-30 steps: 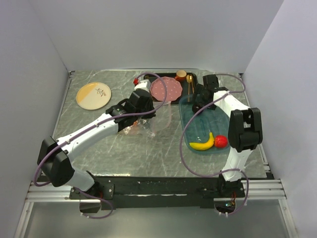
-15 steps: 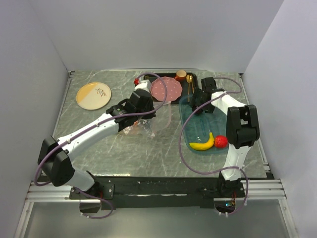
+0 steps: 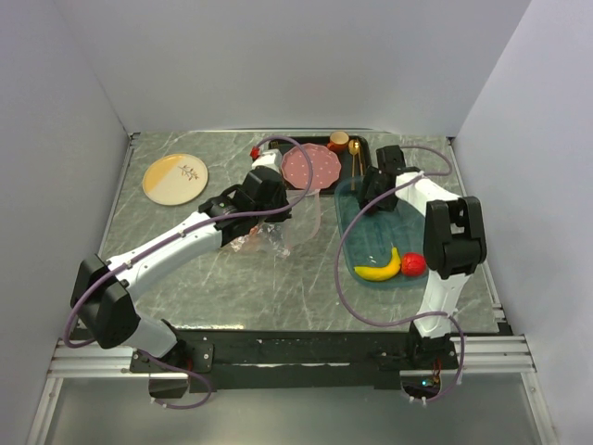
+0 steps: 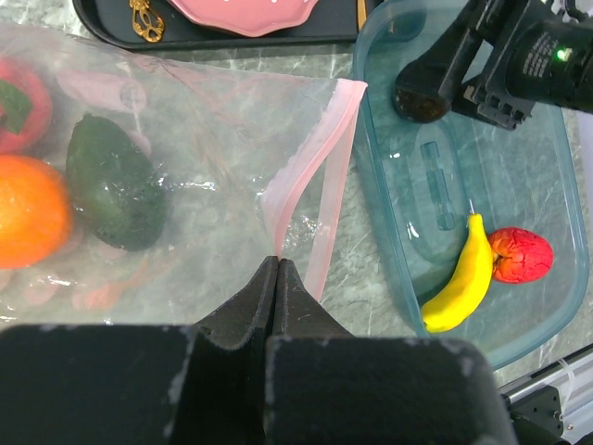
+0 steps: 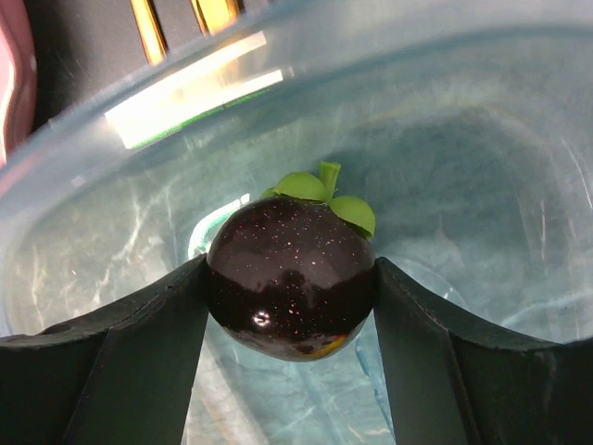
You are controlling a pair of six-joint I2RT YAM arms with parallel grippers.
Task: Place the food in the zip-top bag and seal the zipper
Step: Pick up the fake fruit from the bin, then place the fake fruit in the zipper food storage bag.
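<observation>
Left gripper (image 4: 278, 271) was clamped fully closed on the crinkly transparent zip-top bag (image 4: 185, 130), right at its pale pink zipper strip (image 4: 320, 167), lower centre of the left wrist view. My read: it was holding the mouth up and open toward the tray. The bag lay left of centre in the top view and held an orange toy fruit (image 4: 28, 209), a dark green toy vegetable (image 4: 116, 195) and a red toy piece (image 4: 14, 97).

Right gripper (image 5: 290, 301) was at the upper end of the translucent blue oval tray (image 4: 533, 167). Its fingers were partly spread, pressed on both sides of a glossy dark round toy fruit (image 5: 290, 273), probably gripped for the lift.

Yellow toy banana (image 4: 459, 287) and red bumpy toy fruit (image 4: 521, 255) lay touching at the tray's lower end, not yet bagged.
</observation>
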